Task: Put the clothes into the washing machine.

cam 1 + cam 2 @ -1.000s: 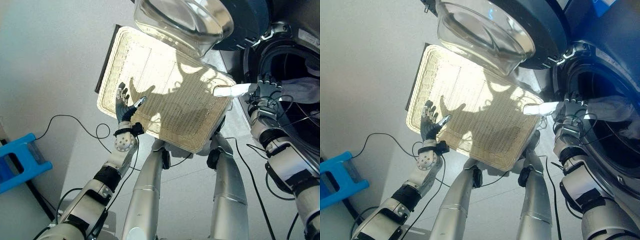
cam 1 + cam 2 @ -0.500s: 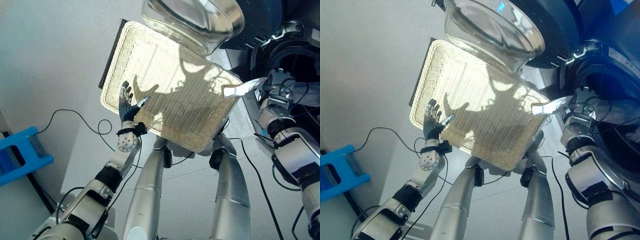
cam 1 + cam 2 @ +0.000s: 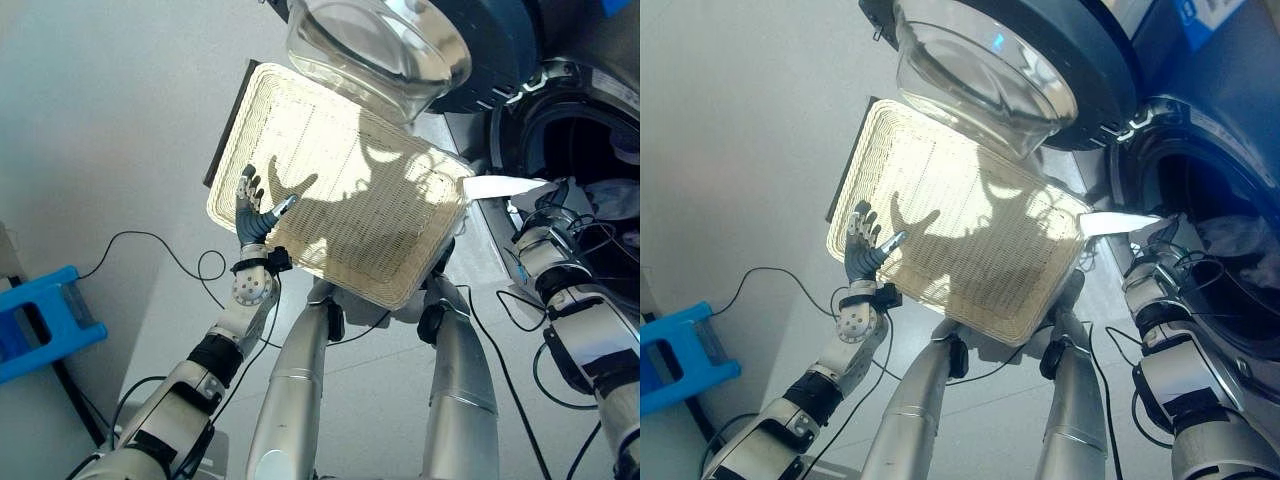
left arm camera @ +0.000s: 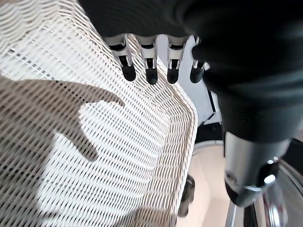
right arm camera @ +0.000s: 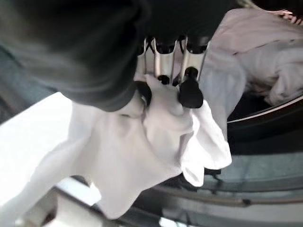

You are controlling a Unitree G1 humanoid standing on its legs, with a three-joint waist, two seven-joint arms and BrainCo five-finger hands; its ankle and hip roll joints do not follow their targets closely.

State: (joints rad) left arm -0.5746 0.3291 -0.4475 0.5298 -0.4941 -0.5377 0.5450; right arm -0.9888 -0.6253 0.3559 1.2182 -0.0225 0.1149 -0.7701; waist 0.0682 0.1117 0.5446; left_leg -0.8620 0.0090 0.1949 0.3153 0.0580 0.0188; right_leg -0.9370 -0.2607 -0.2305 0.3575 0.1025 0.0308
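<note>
Pale grey floor beneath, blue plastic stool at far left of the cream woven rectangular basket. Left hand at the basket's left rim, fingers straight and spread, holding nothing. Round glass washer door hangs open above the basket. Right of the basket, right hand clenched on a white cloth garment at the dark washing machine drum opening; more pale clothes already lie inside the drum.

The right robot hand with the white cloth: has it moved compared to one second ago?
Yes. The right robot hand moved a little and closed on the white cloth at the washing machine opening's near rim.
</note>
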